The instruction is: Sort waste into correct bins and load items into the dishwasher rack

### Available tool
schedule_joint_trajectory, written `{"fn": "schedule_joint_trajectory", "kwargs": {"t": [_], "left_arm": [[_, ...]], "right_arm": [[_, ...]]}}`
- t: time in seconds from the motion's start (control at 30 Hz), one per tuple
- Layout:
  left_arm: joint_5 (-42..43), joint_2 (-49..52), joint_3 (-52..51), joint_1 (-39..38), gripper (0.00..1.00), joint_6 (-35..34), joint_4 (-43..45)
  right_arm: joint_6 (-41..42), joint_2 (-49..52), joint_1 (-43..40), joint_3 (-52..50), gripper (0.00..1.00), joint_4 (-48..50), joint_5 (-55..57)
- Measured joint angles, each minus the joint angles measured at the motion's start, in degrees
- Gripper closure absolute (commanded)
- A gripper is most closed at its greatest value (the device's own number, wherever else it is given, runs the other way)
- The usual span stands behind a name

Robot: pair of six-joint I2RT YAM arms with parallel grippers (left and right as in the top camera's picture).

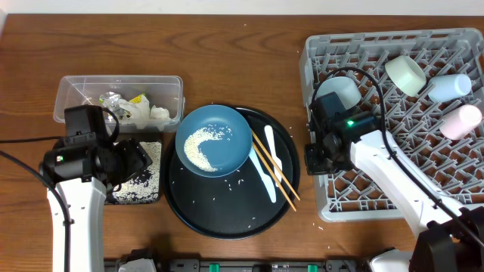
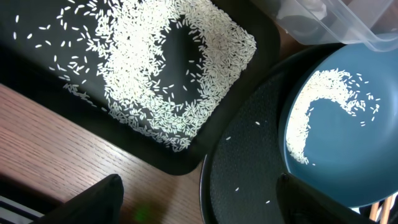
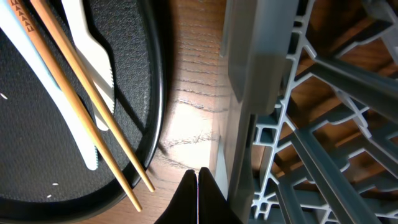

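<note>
A muted blue bowl (image 1: 213, 138) (image 2: 354, 162) with rice grains in it sits on the round black tray (image 1: 227, 219). Wooden chopsticks (image 1: 274, 168) (image 3: 81, 93) and a white knife (image 1: 266, 162) (image 3: 93, 56) lie on that tray's right side. The clear tub (image 1: 119, 98) holds a yellow-green packet and white tissue. The shallow black tray (image 1: 151, 193) (image 2: 37, 68) carries a heap of rice (image 2: 155, 68). My left gripper (image 1: 138, 160) (image 2: 199, 202) hangs open and empty over the tray of rice. My right gripper (image 1: 316, 160) (image 3: 198, 186) is shut and empty over the table beside the dishwasher rack (image 1: 423, 174) (image 3: 311, 93).
In the rack lie a pale-green bowl (image 1: 406, 74), a pale blue cup (image 1: 451, 87), a pink cup (image 1: 461, 121) and another pale cup (image 1: 338, 91) by my right arm. Loose rice grains dot the round tray (image 2: 249, 168) and the table near it.
</note>
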Motion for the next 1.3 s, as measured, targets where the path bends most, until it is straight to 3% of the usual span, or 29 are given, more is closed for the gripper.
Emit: {"fn": "schedule_joint_trajectory", "kwargs": {"t": [0.63,0.73,0.8,0.83,0.9,1.17,1.3], "left_arm": [[0.0,0.0,-0.02,0.0,0.2,0.0,0.02],[0.35,0.0,-0.02,-0.24,0.2,0.11,0.7],[0.55,0.0,-0.02,-1.11,0.2,0.24,1.81],[0.63,0.0,-0.02,-1.9,0.11,0.26,2.73],[0.81,0.0,-0.02,-4.61,0.06,0.37,5.09],[1.53,1.66,0.02,-18.97,0.04,0.46,14.73],[1.64,7.13,0.55,-27.47,0.04,0.5,18.23]], "right_arm": [[-0.04,0.0,-1.33,0.0,0.98,-1.03,1.38],[-0.9,0.0,-1.64,0.0,0.85,-0.92,1.07],[-2.03,0.02,-1.62,0.24,0.64,-0.61,-0.22],[-2.47,0.04,-1.62,0.59,0.56,-0.52,-1.2],[-3.8,0.09,-1.64,2.36,0.43,-0.42,-2.78],[-5.33,0.09,-1.68,11.67,0.37,-1.55,-3.39],[-5.62,0.09,-1.77,14.78,0.37,-2.23,-3.48]]}}
